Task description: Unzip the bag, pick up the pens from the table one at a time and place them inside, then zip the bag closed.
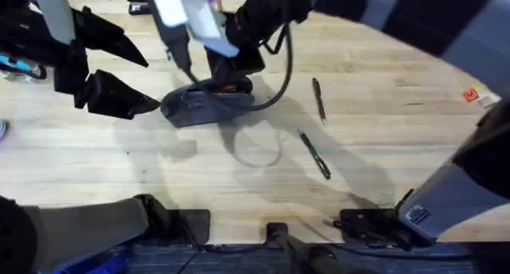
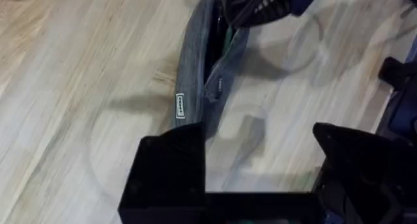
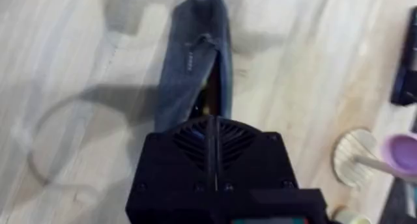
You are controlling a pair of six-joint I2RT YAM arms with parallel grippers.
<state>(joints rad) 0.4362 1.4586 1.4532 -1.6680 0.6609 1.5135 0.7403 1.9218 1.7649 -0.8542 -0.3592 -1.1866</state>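
- The left end effector [image 1: 119, 79] hung well above the table's [image 1: 382, 146] left part, its two black fingers spread wide apart and grasping nothing, their tips aimed at the near end of the bag [image 1: 203, 105].
- In the left wrist view those fingers [image 2: 166, 175] stood on either side of bare wood, one just beside the end of the bag [image 2: 199, 74] with its small label.
- The right arm reached across from the far side, its end effector [image 1: 231, 81] above the other end of the bag; in its wrist view the two fingers [image 3: 215, 149] were pressed together over the bag's [image 3: 195, 61] opening, though I cannot tell whether they pinched the zipper.
- The bag lay left of the table's middle, toward the far edge, its zipper partly open with green and orange showing inside.
- Two pens lay on the table to the bag's right, apart from it: one [image 1: 318, 99] farther back, the other [image 1: 315, 154] nearer the front edge.
- A black cable [image 1: 283, 75] looped from the right arm down beside the bag.
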